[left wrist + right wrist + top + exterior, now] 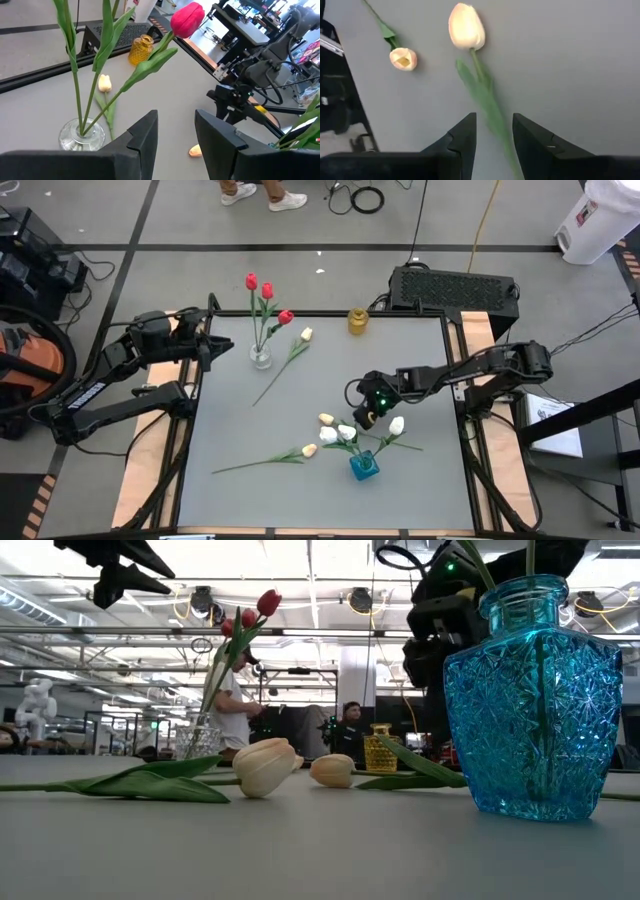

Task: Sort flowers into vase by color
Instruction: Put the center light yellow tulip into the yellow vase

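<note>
Right pincer (pixel 366 416) open, angled down over cream tulip (pixel 466 26); left pincer (pixel 226 347) open.

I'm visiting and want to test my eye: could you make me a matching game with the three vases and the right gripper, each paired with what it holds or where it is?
Things:
1. clear vase
2. blue vase
3. yellow vase
4. right gripper

States:
A. empty, at the table's far edge
B. holds red tulips
C. open, above a pale tulip lying on the table
D. holds pale tulips

Pairs: 1-B, 2-D, 3-A, 4-C
</note>
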{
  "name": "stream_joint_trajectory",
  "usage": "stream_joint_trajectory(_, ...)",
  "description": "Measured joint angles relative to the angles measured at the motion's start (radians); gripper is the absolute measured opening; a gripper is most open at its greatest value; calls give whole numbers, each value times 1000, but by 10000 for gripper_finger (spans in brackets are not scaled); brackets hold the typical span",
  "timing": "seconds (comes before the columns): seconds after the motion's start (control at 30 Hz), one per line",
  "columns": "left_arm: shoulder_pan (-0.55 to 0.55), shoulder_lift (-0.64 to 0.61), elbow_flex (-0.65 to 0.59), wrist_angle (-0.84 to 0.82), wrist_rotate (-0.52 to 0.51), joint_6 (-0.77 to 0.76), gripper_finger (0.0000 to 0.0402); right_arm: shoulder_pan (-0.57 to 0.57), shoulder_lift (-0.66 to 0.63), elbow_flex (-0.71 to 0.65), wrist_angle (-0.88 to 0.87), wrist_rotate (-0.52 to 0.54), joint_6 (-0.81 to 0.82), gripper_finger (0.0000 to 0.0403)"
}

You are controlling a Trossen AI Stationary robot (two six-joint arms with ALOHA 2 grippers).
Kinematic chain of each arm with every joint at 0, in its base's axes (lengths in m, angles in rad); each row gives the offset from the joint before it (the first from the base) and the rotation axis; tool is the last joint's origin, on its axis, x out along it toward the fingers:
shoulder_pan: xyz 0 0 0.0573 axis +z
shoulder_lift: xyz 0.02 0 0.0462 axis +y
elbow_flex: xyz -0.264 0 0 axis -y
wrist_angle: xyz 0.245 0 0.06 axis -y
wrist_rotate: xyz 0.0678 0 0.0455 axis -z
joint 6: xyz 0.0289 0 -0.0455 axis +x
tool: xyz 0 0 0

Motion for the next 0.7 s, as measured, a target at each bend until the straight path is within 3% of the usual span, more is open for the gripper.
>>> stream_joint_trajectory(0.27, 0, 0, 0, 0, 0, -1, 136, 25, 0, 0, -5, 12, 210, 121)
stream_joint_trajectory(0.7, 0, 0, 0, 0, 0, -1, 136, 27, 57, 0, -6, 34, 58, 175)
